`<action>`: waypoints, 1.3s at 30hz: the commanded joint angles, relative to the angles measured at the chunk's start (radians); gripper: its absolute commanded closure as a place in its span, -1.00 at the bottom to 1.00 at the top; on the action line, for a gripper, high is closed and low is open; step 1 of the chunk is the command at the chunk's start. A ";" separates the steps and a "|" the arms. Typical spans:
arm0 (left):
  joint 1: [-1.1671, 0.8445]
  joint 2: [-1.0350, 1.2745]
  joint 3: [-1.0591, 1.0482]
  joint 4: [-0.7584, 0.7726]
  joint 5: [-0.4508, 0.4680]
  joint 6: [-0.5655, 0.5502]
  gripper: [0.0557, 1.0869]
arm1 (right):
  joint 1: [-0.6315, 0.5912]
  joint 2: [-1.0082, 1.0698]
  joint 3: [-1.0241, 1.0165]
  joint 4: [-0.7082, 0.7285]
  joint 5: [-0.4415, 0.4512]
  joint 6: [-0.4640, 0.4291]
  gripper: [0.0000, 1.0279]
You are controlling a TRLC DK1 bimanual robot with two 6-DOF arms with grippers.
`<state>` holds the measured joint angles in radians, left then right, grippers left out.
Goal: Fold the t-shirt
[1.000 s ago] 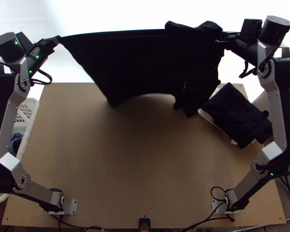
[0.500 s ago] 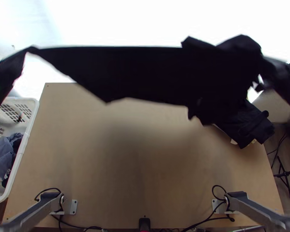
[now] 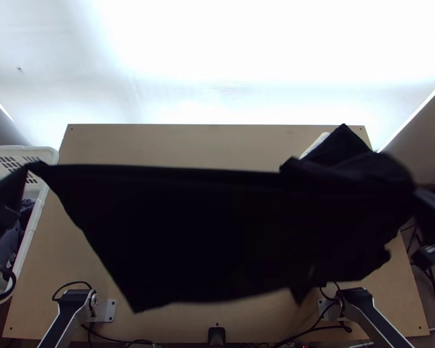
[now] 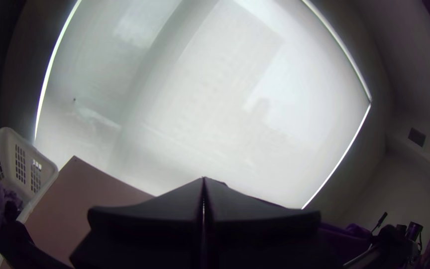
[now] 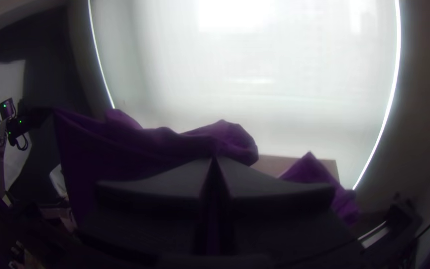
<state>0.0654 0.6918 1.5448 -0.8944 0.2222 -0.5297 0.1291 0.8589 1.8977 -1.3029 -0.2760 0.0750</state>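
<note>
While I'm swinging the t-shirt (image 3: 217,232) from far to near over the counter (image 3: 66,249), my left hand (image 4: 204,180) and right hand (image 5: 214,160) are clamping opposite ends, so I'm guessing it's nearly ready for laying flat, unfolded yet.

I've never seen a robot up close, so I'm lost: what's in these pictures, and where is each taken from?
The machine is a pair of robot arms: a left arm and a right arm. One camera looks steeply down from high over the near edge of the table; the others sit on the arms' wrists. The left hand and right hand each pinch a black t-shirt, stretched between them above the table. Another dark cloth lies at the table's far right corner, partly hidden by the shirt. On the left stands a white basket with clothes inside.
</note>
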 commanded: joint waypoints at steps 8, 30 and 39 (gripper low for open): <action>-0.015 -0.127 -0.753 0.262 -0.007 0.080 0.93 | 0.089 -0.110 -1.006 0.458 -0.008 0.002 0.94; -0.110 0.723 -0.609 0.908 -0.265 0.046 0.92 | 0.076 0.753 -0.658 0.979 -0.020 -0.050 0.94; -0.079 0.971 -0.442 0.960 -0.317 0.053 0.92 | 0.018 0.931 -0.474 0.979 -0.035 -0.052 0.94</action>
<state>-0.0349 1.4685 0.9886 0.0200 -0.0521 -0.4858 0.1848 1.6531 1.2942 -0.3313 -0.3042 0.0254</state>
